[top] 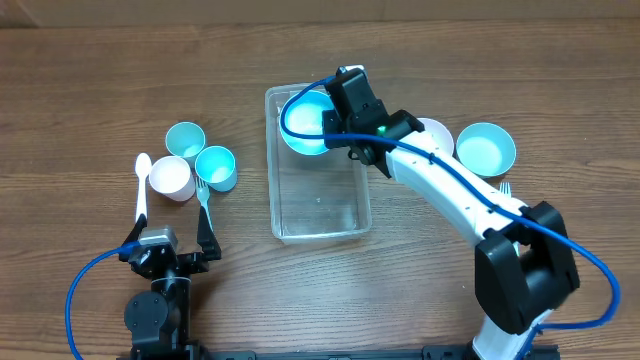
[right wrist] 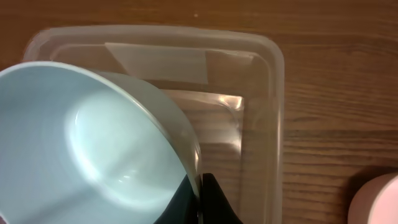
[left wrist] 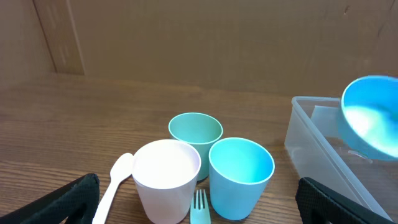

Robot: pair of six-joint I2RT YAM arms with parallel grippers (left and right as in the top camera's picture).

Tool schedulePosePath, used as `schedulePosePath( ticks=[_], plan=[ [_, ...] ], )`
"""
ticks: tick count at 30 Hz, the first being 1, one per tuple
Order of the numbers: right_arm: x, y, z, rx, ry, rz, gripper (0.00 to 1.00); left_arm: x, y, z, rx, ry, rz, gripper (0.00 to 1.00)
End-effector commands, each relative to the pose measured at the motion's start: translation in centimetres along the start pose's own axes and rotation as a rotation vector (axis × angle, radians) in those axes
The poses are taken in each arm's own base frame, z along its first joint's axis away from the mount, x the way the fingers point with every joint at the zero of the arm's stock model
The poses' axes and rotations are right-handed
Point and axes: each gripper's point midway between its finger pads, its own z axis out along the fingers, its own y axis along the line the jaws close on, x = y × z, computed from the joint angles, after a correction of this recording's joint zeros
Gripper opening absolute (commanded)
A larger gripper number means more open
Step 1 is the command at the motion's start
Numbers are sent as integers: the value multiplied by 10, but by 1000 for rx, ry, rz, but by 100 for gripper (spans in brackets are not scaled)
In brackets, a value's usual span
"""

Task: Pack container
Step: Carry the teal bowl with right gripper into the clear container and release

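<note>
The right jaws are closed on the rim of a blue bowl (top: 307, 122), one finger inside the wall and one outside, and the bowl hangs tilted below them. The container (top: 320, 205) lies on the bench (top: 100, 80) directly under the right jaws. Its far end is beneath the bowl and the rest of its floor is bare.

The step in hand looks like setting the bowl down inside. To do it well, level the bowl first and lower it straight so its edge clears the container's rim. Keep it tucked into the far end to leave room for other pieces, and let go only once the base sits on the floor. Dropped from a tilt, it could roll or nudge the light container.

The bowl is smooth, matte, hard plastic, round with a thin lip. The container is clear, glossy and thin-walled, rectangular with rounded corners.

The left jaws stand wide open, holding nothing. Just ahead of them are three cups (left wrist: 241, 171), a white spoon (left wrist: 115, 180) and a blue fork (left wrist: 199, 208).
</note>
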Motion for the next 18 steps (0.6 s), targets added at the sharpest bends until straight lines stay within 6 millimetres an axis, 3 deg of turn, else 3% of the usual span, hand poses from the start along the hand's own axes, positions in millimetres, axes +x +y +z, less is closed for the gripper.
schedulePosePath(
  ticks=[1, 8, 9, 11, 12, 14, 18],
  plan=[
    [14, -7, 32, 43, 46, 5, 4, 0, 1, 0, -5, -4, -18, 100],
    [18, -8, 40, 48, 55, 18, 4, 0, 1, 0, -5, -4, -18, 100],
    [19, -8, 40, 49, 59, 17, 11, 0, 1, 0, -5, -4, -18, 100],
    [19, -7, 39, 46, 61, -6, 56, 0, 1, 0, -5, -4, -18, 100],
    [17, -4, 37, 39, 56, -8, 71, 0, 1, 0, -5, -4, -18, 100],
    [6, 5, 25, -5, 35, -4, 75, 0, 1, 0, -5, -4, -18, 100],
    [-39, 27, -32, -122, -69, 12, 76, 0, 1, 0, -5, -4, -18, 100]
  ],
)
